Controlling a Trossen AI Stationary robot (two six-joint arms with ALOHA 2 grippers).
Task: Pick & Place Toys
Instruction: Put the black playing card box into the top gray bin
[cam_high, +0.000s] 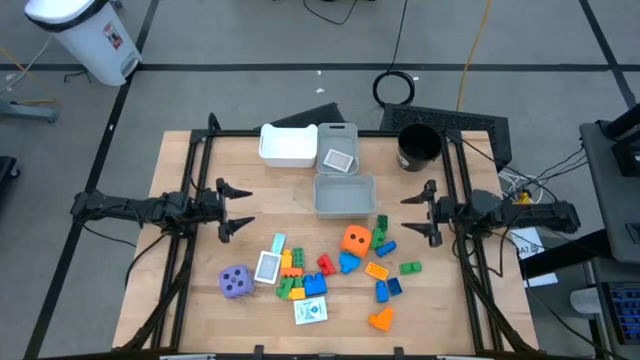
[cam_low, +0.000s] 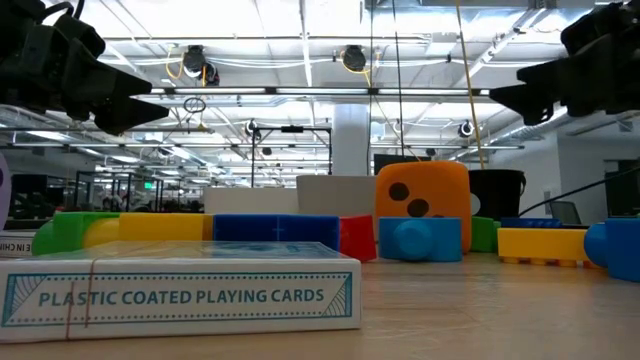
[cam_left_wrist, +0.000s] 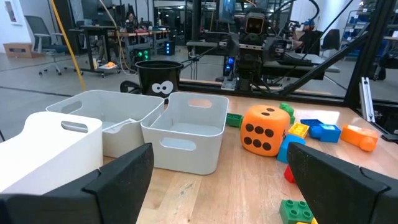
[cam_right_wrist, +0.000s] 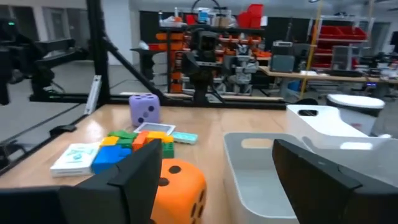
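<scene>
Toys lie on the table's near middle: an orange die (cam_high: 355, 239), a purple die (cam_high: 236, 282), several coloured blocks (cam_high: 300, 277) and white card packs (cam_high: 310, 311). The orange die also shows in the left wrist view (cam_left_wrist: 265, 129) and the right wrist view (cam_right_wrist: 178, 185). My left gripper (cam_high: 238, 208) is open and empty at the table's left. My right gripper (cam_high: 418, 212) is open and empty at the table's right. Both hang above the table, fingers facing the middle.
A white bin (cam_high: 288, 146) and two grey bins (cam_high: 338, 148) (cam_high: 344, 195) stand at the far middle; the far grey one holds a card. A black cup (cam_high: 418, 146) stands at the far right. A card pack (cam_low: 180, 290) lies right before the low camera.
</scene>
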